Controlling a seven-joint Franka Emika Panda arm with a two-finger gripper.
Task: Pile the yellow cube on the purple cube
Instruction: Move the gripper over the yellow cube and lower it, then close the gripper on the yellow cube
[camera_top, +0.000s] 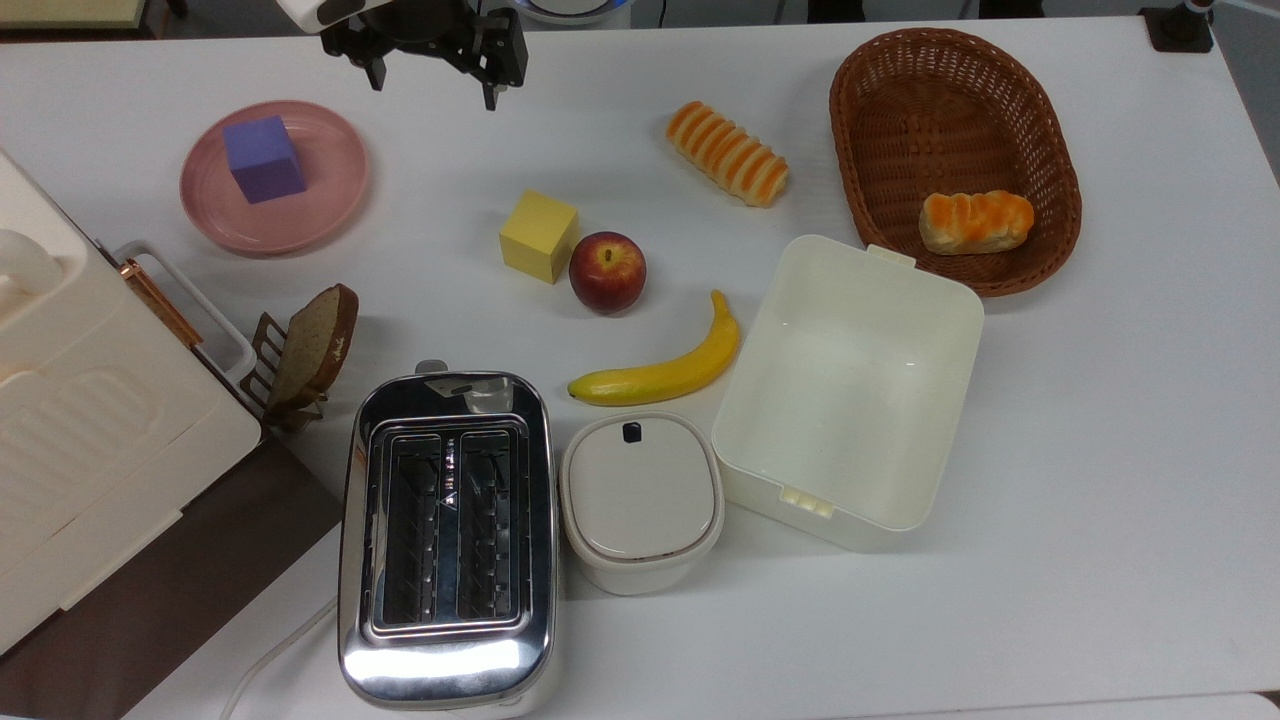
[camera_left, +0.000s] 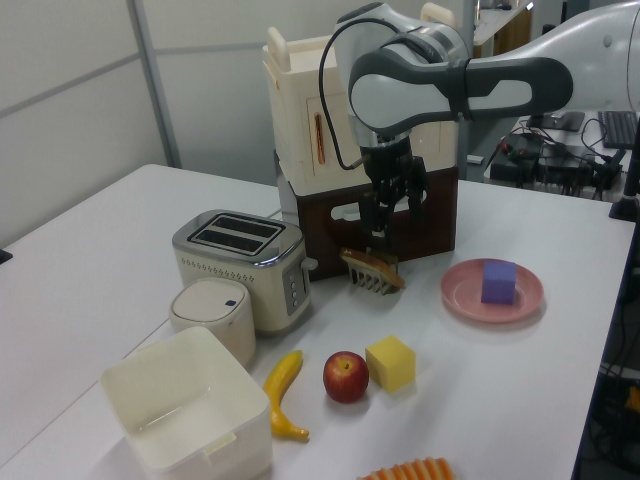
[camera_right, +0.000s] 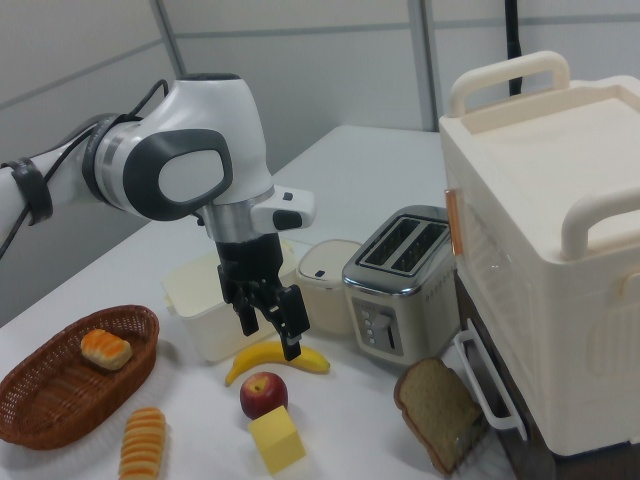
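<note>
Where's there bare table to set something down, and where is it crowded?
Free: the table on the top view's right of the open white box, and between the pink plate and yellow cube. Crowded: the apple, banana and toaster.
</note>
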